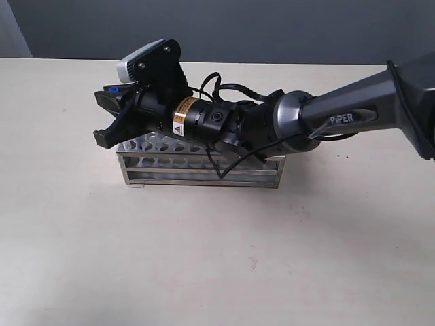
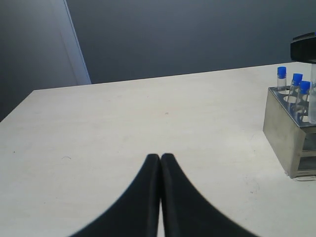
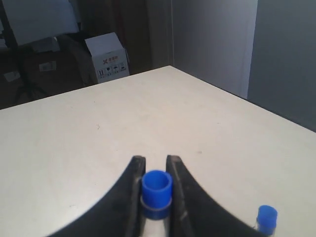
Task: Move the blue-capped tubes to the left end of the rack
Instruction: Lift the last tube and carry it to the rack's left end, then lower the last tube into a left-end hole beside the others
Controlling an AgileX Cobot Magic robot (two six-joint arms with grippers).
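The steel rack [image 1: 204, 173] stands mid-table. My right gripper [image 1: 102, 119] reaches across over its left end. In the right wrist view that gripper [image 3: 154, 160] is shut on the blue cap of a blue-capped tube [image 3: 157, 190], and another blue cap [image 3: 267, 217] shows beside it. The left wrist view shows the rack's end [image 2: 284, 133] with three blue-capped tubes [image 2: 297, 79] standing in it and a further clear tube [image 2: 312, 101] at the picture's edge. A blue cap [image 1: 109, 88] peeks out behind the right gripper. My left gripper [image 2: 161, 157] is shut and empty, low over bare table away from the rack.
The right arm [image 1: 326, 119] and its cable lie over most of the rack's top, hiding its holes. A white cardboard box [image 3: 106, 54] stands beyond the table's far edge. The pale tabletop [image 1: 204, 258] spreads around the rack.
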